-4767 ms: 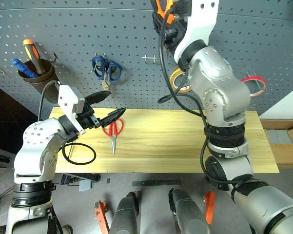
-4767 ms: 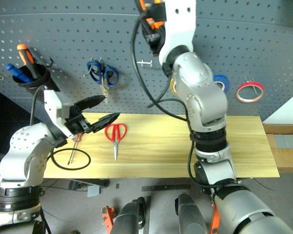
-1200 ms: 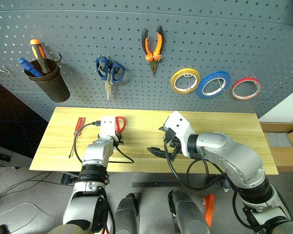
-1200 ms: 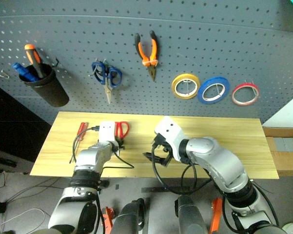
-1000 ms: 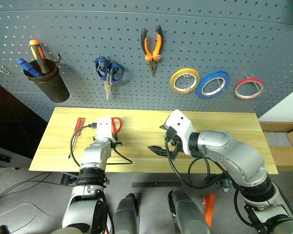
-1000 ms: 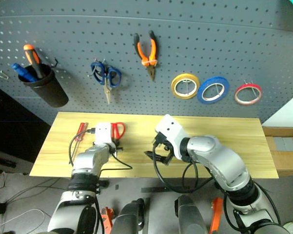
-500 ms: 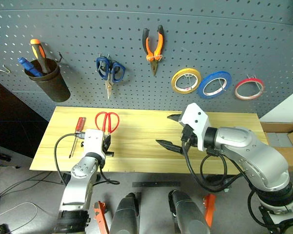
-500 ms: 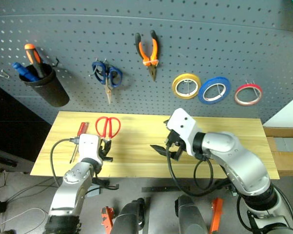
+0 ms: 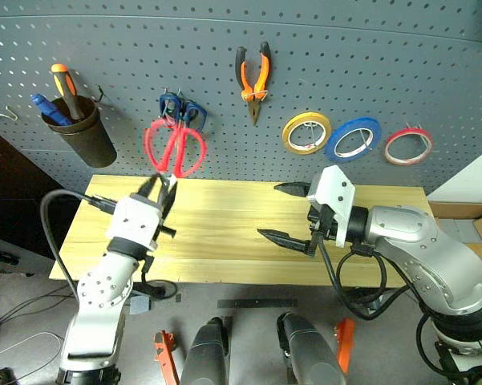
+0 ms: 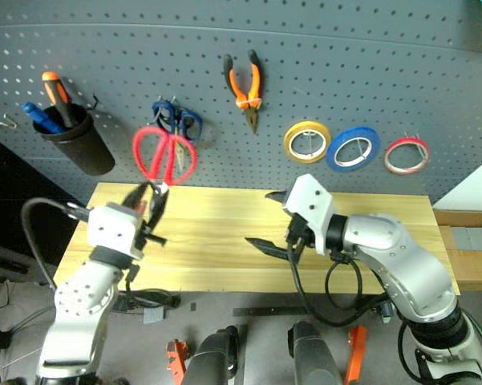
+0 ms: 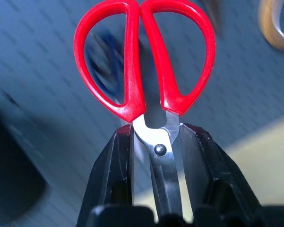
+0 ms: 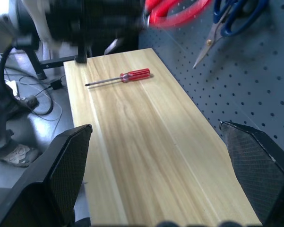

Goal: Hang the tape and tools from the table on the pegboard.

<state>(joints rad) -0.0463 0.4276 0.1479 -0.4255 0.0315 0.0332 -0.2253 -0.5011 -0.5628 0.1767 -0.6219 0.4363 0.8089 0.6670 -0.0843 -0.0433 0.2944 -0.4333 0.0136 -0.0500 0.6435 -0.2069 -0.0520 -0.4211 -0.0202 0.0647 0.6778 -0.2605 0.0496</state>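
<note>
Scissors [image 9: 175, 147], red, are clamped by the blades in the left gripper [image 9: 162, 191], raised before the pegboard [image 9: 401, 64]. One screwdriver [image 12: 119, 78] lies at the worktop's [image 9: 224, 241] left end. Right gripper [image 9: 282, 212] gapes, empty. Three tapes hang.

Left arm: raised on the robot's left, forearm angled upward.
Left gripper [image 9: 162, 191]: black fingers clamped together, tips pointing up and forward.
Right arm: bent across the front, elbow out.
Right gripper [image 9: 286, 212]: fingers spread wide, pointing leftward.
</note>
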